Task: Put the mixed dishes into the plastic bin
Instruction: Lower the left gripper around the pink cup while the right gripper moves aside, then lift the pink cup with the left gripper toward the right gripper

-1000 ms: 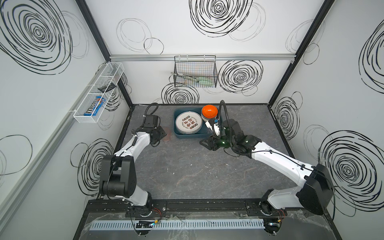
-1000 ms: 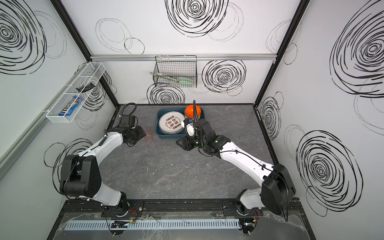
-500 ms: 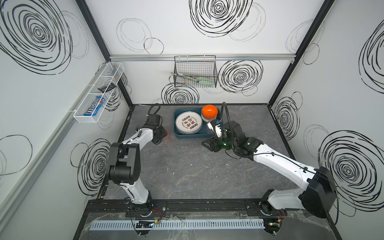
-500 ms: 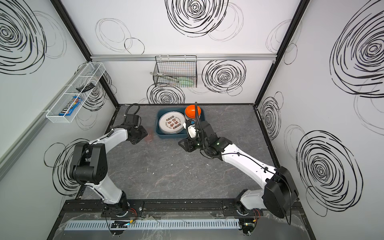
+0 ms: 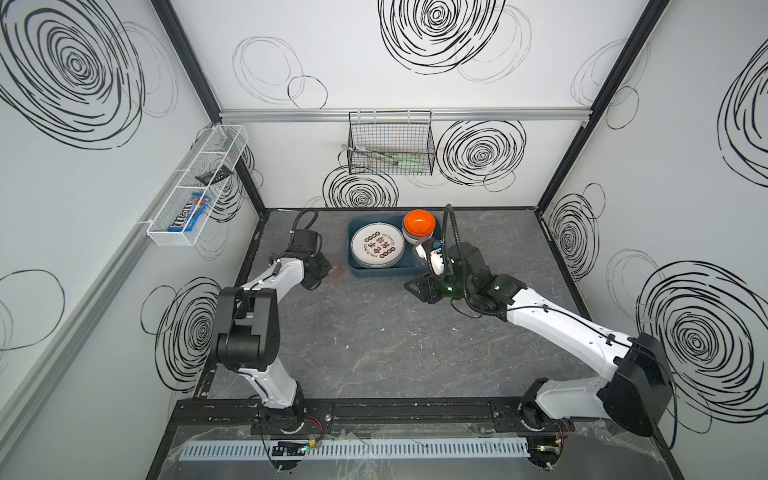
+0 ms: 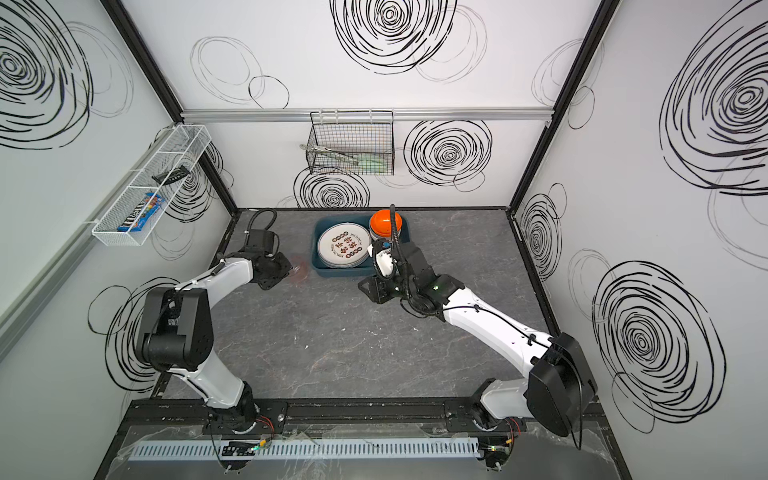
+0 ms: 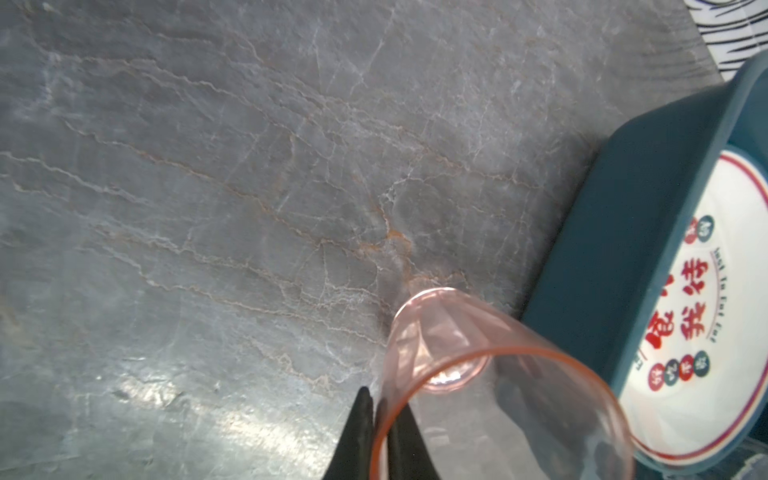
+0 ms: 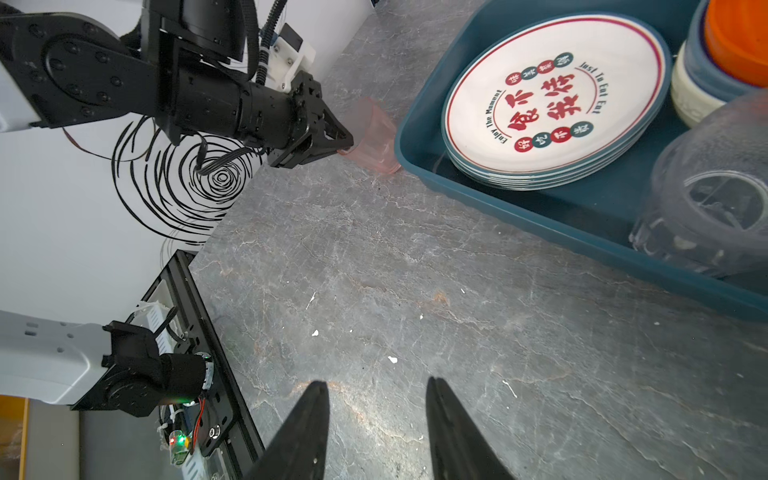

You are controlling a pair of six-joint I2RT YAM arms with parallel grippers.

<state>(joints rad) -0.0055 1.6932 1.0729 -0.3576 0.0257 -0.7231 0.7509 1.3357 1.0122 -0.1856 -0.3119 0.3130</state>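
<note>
**A:** Where do we stand?

**B:** Our left claw [image 7: 380,401] is clamped on the rim of the pink tumbler [image 8: 376,139], with one finger inside the wall and one outside. The tumbler is on the bench [image 8: 415,311] just beside the bin [image 8: 519,210], at the end away from the bowls [image 5: 419,223]. It is not in yet, and we cannot tell whether it stands or leans.

**A:** How do we lift it well?

**B:** A rim pinch on thin plastic is a weak hold, so we'd rise straight up first. Only once we're above the bin's wall should we swing across, and slowly, because the tumbler could pivot in the pinch.

**A:** What's in the way?

**B:** The plates [image 8: 552,95] fill the end of the bin nearest the tumbler, and the bowls sit in a far corner. A clear tumbler [image 8: 715,195] takes the corner by our right claw [image 8: 375,382]. There's little bare floor left, so the strip between the plates and the clear tumbler looks best. The right claw hangs empty with its jaws apart, over the bench just outside that corner. We'd do well to keep it clear of the drop.
</note>
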